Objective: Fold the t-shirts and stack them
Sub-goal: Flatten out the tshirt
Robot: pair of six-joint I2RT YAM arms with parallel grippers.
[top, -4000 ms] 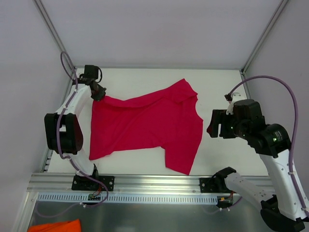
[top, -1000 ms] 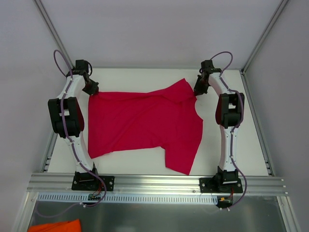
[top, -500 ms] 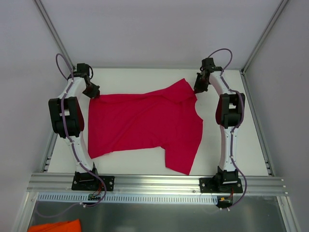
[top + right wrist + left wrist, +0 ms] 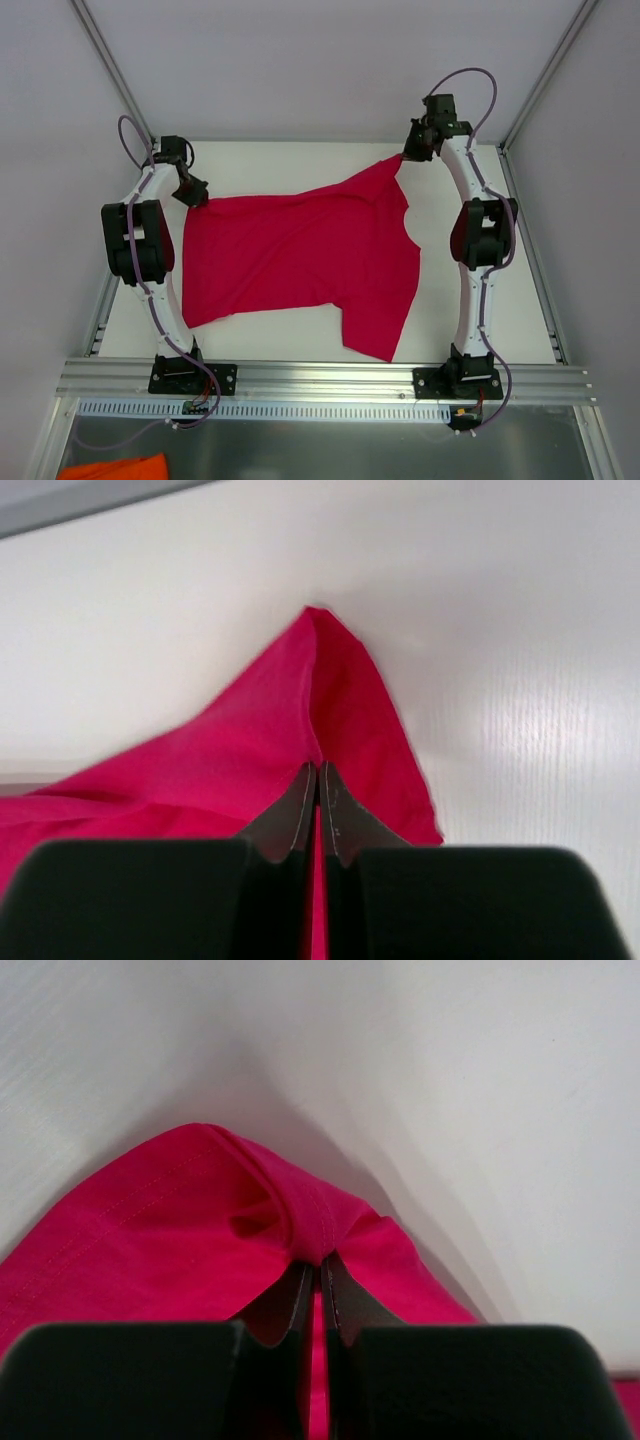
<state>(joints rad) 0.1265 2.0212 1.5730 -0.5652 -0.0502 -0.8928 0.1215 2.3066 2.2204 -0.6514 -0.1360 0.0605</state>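
Observation:
A crimson-red t-shirt [image 4: 300,260] lies spread on the white table, one corner trailing toward the near edge. My left gripper [image 4: 198,198] is shut on its far left corner; in the left wrist view a bunched hem of the t-shirt [image 4: 200,1250] is pinched at the gripper [image 4: 320,1260]. My right gripper [image 4: 403,157] is shut on the far right corner, which is lifted off the table. Up close in the right wrist view, the t-shirt [image 4: 340,710] rises in a peak from the gripper [image 4: 318,770].
The white table [image 4: 300,160] has a metal frame post [image 4: 110,70] at the far left and another at the far right. An aluminium rail [image 4: 320,375] runs along the near edge. An orange cloth [image 4: 115,468] lies below it at bottom left.
The right gripper has come down and moved toward the far edge, closing on the shirt's right corner and lifting it. The left gripper has shifted only slightly, still holding its corner.

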